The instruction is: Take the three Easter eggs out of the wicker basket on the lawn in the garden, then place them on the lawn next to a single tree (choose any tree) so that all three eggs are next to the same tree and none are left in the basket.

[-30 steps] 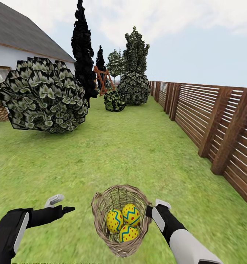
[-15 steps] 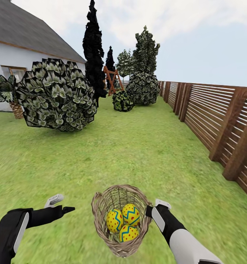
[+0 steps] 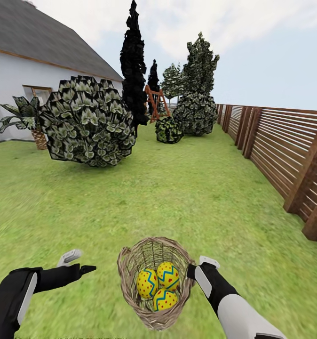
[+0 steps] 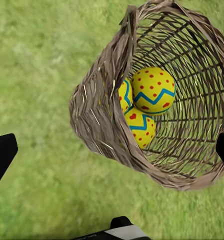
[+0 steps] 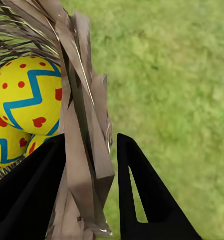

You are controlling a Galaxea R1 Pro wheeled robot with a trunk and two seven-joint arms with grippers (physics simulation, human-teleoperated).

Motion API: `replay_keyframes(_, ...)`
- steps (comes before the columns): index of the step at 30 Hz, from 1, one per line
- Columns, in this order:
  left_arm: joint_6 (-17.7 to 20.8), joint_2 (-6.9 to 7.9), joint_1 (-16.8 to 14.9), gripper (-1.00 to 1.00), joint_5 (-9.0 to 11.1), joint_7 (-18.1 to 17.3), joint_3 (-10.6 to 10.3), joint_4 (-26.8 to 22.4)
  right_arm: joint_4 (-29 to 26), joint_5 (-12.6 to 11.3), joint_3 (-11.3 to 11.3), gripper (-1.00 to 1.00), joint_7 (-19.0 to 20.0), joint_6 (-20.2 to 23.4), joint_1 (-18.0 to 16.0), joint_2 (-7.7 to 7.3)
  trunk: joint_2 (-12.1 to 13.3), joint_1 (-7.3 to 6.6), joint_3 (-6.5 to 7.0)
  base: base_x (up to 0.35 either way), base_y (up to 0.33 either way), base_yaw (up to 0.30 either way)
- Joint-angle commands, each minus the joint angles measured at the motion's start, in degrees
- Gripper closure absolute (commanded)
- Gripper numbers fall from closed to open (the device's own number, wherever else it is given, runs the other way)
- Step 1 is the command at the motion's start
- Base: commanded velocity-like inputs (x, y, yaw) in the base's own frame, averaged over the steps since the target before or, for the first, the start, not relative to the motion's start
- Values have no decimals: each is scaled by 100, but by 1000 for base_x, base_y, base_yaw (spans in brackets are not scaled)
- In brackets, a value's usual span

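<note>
Head view has swung left while your right claw (image 3: pixel 194 271) stays clamped on the tan woven wicker basket (image 3: pixel 154 281) with three dotted yellow eggs (image 3: pixel 158 285); left claw (image 3: pixel 78 262) open; you're carrying toward trees.

Both arms (image 3: pixel 17 292) are black with white shell panels, each end effector (image 3: pixel 78 263) black-fingered.

Right hand (image 3: pixel 192 270) grips wicker basket (image 3: pixel 130 287) rim; three Easter eggs (image 3: pixel 158 285) inside; lawn (image 3: pixel 177 188) below.
</note>
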Motion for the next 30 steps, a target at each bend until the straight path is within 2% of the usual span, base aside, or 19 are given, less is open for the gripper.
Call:
replay_keyframes(1,38,-1,-8,-100,-19,-33,8,-1,-16,-76,-9,100,-34,9,-4,3,-15,4,-14,0,0,171)
replay_keyframes(30,38,-1,-7,-100,-19,-33,8,-1,-16,-76,-2,100,-34,9,-5,3,-15,4,-14,0,0,171)
